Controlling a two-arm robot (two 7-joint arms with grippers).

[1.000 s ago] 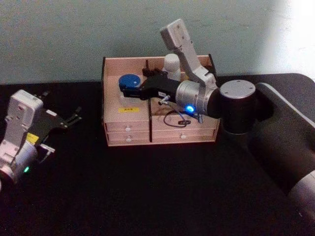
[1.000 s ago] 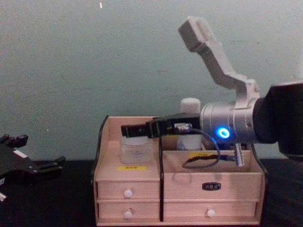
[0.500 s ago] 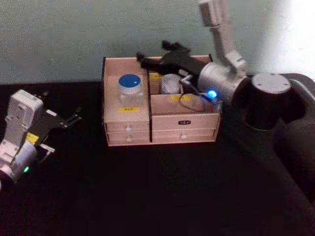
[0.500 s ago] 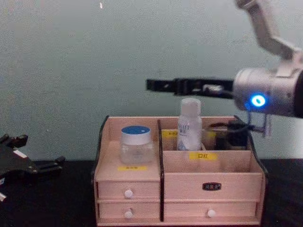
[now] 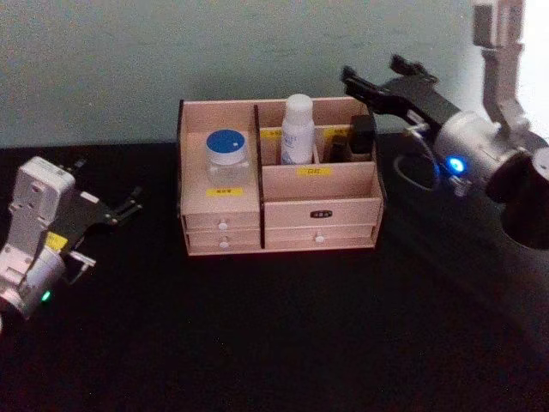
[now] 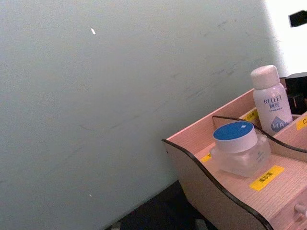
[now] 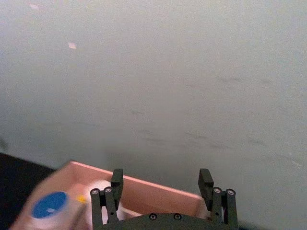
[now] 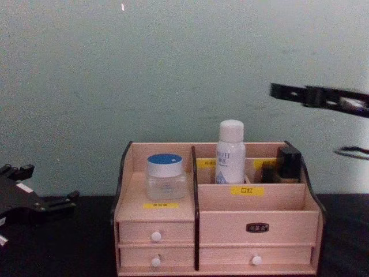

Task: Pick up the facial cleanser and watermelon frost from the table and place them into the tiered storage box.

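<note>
Head view gives us the black surface [image 5: 283,335] carrying the light wooden tiered storage box with dark edge trim [image 5: 279,219]. Our right claw [image 5: 375,79] hangs above the box's right rear corner, spread wide and empty. Our left claw [image 5: 120,209] rests low at the left, well apart from the box, fingers parted, gripping nothing. Inside the box stand a white-capped bottle [image 5: 297,130] in a middle rear compartment and a blue-lidded clear jar [image 5: 226,155] on the left tier.
</note>
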